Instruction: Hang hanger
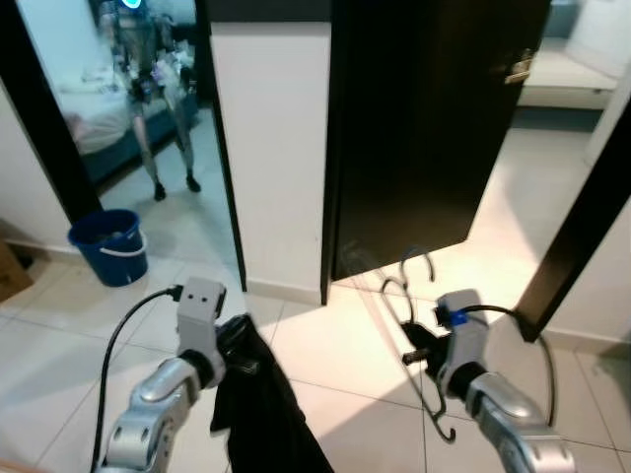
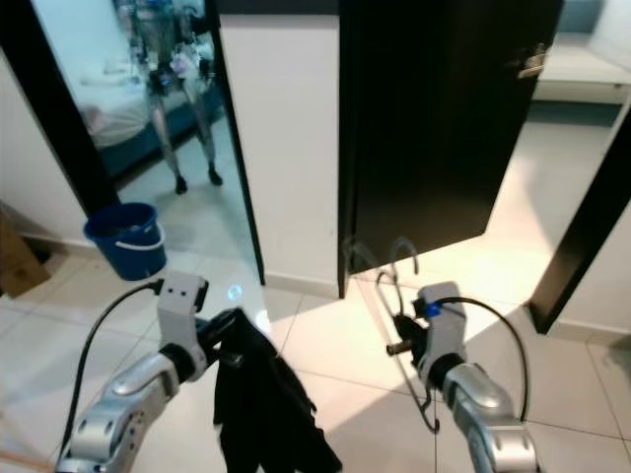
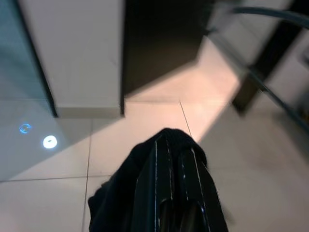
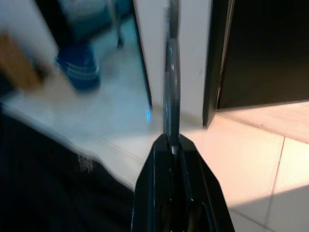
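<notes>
The step in hand was judged to be transport, with nothing yet hung; the right gripper was clamped on the wire hanger, which was carried out ahead of the robot, low over the tiled floor, with the hooks uppermost and the frame reaching out ahead of the fingers as well as below them; in the right wrist view the thin metal of the hanger was seen rising from between the closed fingers; more than one hook appeared to be present, though the count could not be told. The left gripper was closed on a black garment, which was draped from it towards the floor. A dark door stood open ahead, beside a white wall section, and a mirror stood to the left; no rail or hook was visible, so the next move was judged to call for a hanging point to be found and approached before the hooks were raised to it. One container was noted: a blue bucket stood on the floor by the mirror; its contents could not be made out.
</notes>
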Robot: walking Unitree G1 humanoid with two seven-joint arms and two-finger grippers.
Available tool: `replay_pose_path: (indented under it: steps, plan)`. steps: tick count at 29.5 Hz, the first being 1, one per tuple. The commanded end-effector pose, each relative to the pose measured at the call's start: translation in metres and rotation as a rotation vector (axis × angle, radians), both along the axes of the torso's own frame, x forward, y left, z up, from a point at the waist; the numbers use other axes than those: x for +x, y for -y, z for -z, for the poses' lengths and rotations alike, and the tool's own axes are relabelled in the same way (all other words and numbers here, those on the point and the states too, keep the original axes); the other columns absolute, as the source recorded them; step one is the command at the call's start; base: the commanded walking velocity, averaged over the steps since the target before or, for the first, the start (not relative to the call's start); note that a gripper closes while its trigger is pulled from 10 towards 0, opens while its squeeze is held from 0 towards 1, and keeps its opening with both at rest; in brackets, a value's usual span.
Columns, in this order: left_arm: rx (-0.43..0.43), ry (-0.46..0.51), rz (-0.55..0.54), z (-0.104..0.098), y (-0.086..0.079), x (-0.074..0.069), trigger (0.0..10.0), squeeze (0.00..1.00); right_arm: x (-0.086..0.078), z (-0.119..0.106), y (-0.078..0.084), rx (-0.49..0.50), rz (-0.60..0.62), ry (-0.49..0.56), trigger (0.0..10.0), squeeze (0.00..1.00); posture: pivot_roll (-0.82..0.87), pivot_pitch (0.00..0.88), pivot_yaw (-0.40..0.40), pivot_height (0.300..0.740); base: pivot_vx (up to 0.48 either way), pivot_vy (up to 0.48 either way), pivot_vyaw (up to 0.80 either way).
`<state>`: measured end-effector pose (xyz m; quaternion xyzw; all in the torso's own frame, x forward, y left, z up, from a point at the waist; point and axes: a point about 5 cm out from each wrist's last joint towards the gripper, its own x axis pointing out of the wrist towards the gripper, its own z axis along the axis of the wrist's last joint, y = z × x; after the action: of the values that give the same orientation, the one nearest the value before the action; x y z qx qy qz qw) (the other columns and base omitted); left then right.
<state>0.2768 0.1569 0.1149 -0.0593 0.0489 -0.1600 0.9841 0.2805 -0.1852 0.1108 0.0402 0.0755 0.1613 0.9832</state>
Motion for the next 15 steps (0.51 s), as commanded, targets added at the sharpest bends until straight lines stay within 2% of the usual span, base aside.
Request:
replay_pose_path:
  steps: [1, 4, 6, 10, 15]
  plan:
    - [-0.024, 0.024, -0.084, -0.003, -0.015, 0.0, 10.0, 0.0, 0.002, -0.003, 0.013, 0.053, 0.058, 0.007, 10.0, 0.0, 0.0, 0.0, -0.029, 0.74, 0.0, 0.0, -0.8]
    - [-0.064, 0.048, -0.085, -0.005, -0.015, 0.0, 10.0, 0.0, 0.005, -0.002, 0.021, 0.074, 0.068, -0.006, 10.0, 0.0, 0.01, 0.0, -0.032, 0.74, 0.0, 0.0, -0.8]
    - [-0.068, 0.057, -0.079, -0.005, -0.015, -0.003, 10.0, 0.0, 0.005, 0.0, 0.019, 0.079, 0.058, -0.015, 10.0, 0.0, 0.01, 0.0, -0.032, 0.74, 0.0, 0.0, -0.8]
    - [-0.099, 0.04, -0.092, -0.005, -0.013, -0.016, 10.0, 0.0, -0.004, -0.001, 0.011, 0.067, 0.045, -0.044, 10.0, 0.0, 0.01, 0.0, -0.041, 0.74, 0.0, 0.0, -0.8]
    - [-0.115, 0.045, -0.084, -0.009, -0.007, -0.016, 10.0, 0.0, -0.008, -0.001, 0.01, 0.06, 0.042, -0.061, 10.0, 0.0, -0.01, 0.0, -0.039, 0.74, 0.0, 0.0, -0.8]
